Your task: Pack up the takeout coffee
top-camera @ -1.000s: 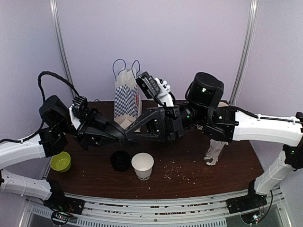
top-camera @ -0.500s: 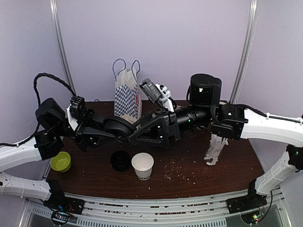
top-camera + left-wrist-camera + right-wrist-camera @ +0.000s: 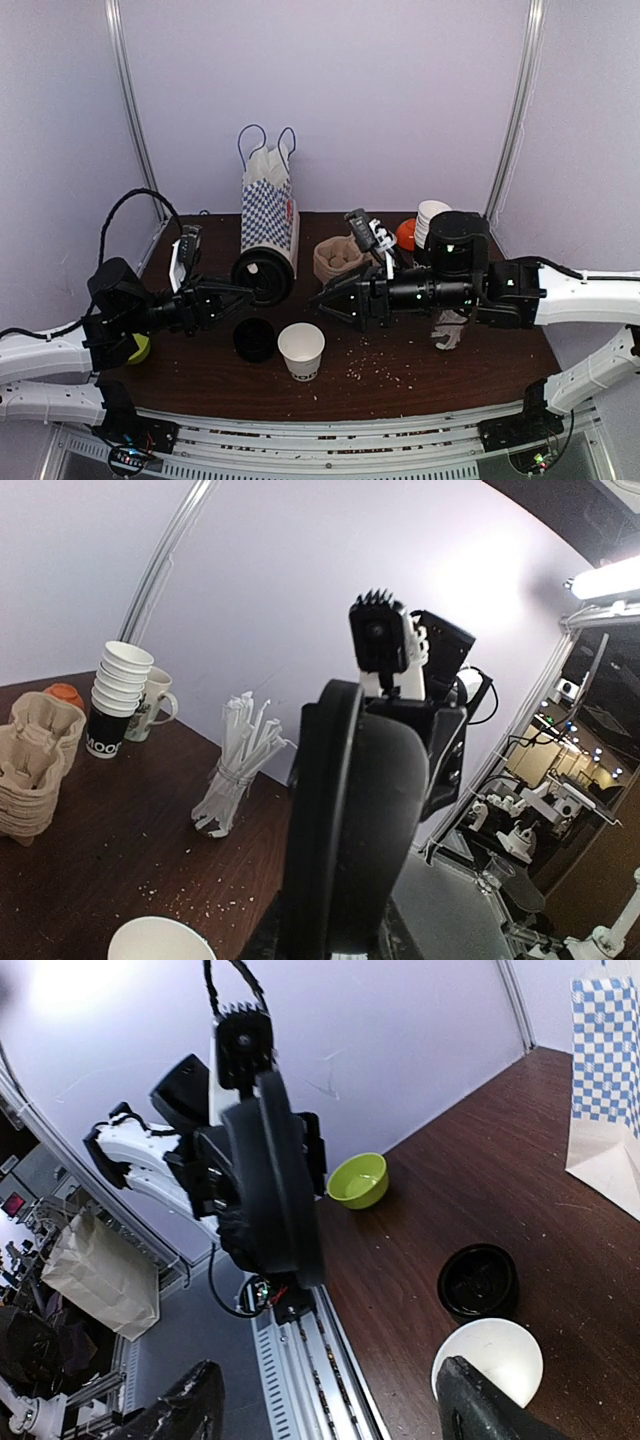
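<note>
reaching inward, high: left fingers (image 3: 235, 292) clamp lid (image 3: 263, 277), right fingers (image 3: 335, 297) apart

all locs vs the bag (image 3: 268, 215). bag: blue/white check, plain whitish top, dk blue cord handles. just in front of it, the lid (image 3: 263, 277): plain black. further fwd, second round piece (image 3: 254, 340): black too. next to that, cup (image 3: 301, 350): white, small dk mark low on the wall. right of bag, carrier trays (image 3: 338, 258): tan-brown pulp, no pattern. further right: orange blob (image 3: 405, 233); cup stack (image 3: 118, 685) white w/ black band + white lettering at btm; straws (image 3: 450, 330) white. front-left of bag, bowl (image 3: 138, 347): lime green. table (image 3: 480, 360): dk brown, pale crumbs (image 3: 365, 345). my L gripper (image 3: 243, 293) + R gripper (image 3: 322, 308): black; arm shells (image 3: 590, 290) white.
</note>
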